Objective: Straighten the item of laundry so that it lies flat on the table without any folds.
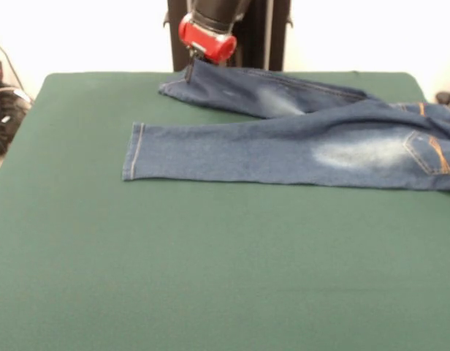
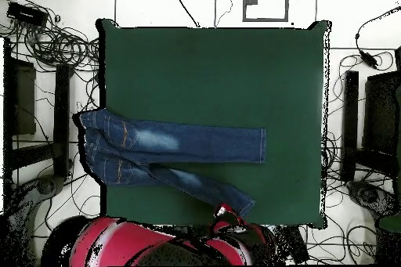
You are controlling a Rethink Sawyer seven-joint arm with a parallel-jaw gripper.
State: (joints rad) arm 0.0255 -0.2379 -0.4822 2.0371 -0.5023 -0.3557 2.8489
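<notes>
At the frame's top, the end effector [image 1: 189, 72] pinches one jeans [image 1: 298, 146] cuff, probably to pull that leg straight.

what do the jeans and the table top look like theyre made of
Jeans: blue denim by the look, matte woven cloth with orange seams and faded whitish patches. Table: topped with dark green cloth, seemingly felt; it looks flat and dull, with no shine or grain.
</notes>
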